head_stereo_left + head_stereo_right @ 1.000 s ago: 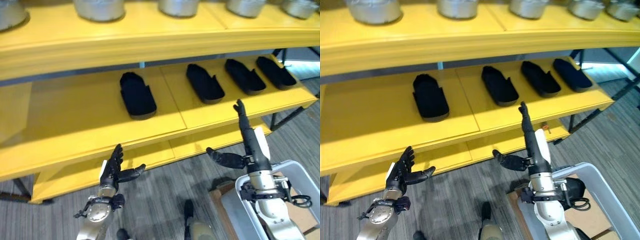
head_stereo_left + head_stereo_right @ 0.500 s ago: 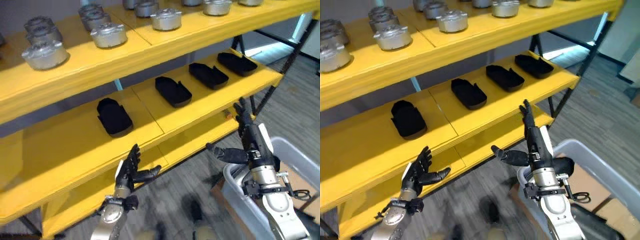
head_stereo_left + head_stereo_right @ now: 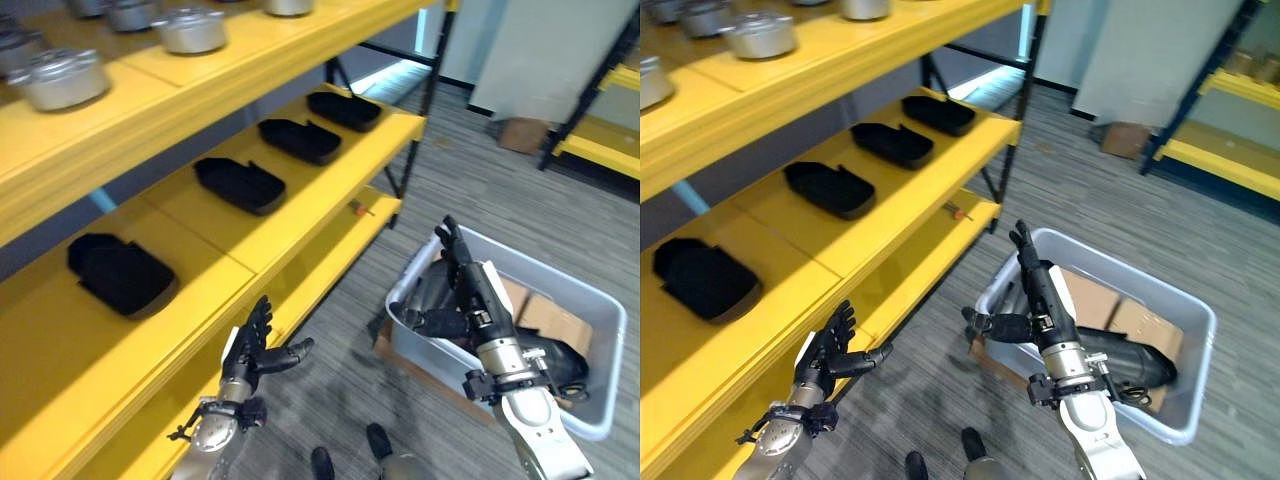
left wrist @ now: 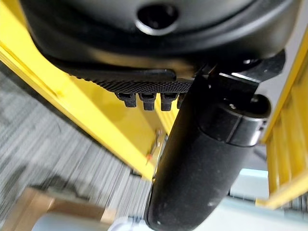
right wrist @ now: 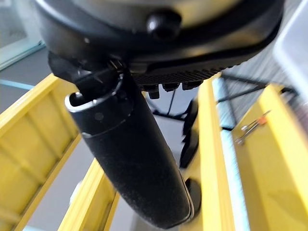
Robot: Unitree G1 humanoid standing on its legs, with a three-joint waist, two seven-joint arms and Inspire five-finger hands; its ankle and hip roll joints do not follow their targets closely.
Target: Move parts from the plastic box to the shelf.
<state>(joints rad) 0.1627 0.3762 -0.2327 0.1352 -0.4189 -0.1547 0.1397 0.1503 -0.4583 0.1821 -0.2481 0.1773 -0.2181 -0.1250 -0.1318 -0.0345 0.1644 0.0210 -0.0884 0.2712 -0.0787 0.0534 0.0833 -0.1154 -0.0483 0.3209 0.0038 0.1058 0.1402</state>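
A grey plastic box (image 3: 612, 372) stands on the floor at the right, holding long black parts (image 3: 556, 363) and brown cardboard. My right hand (image 3: 468, 296) is open above the box's near-left corner, fingers straight forward, thumb (image 5: 130, 154) out to the side, holding nothing. My left hand (image 3: 250, 348) hangs open and empty beside the front edge of the yellow shelf (image 3: 300, 225). Several black parts lie in a row on the middle shelf board, among them a near one (image 3: 120, 275) and a far one (image 3: 343, 108).
Silver metal castings (image 3: 62, 78) sit on the upper shelf board. A small orange-handled tool (image 3: 360, 208) lies on the lower board. A cardboard box (image 3: 520, 133) and another yellow rack (image 3: 600, 150) stand farther off on the grey floor.
The whole picture has swung to the right, so the shelf now lies at the left and the plastic box shows in full. My right hand now hangs over the box. Both hands stay open.
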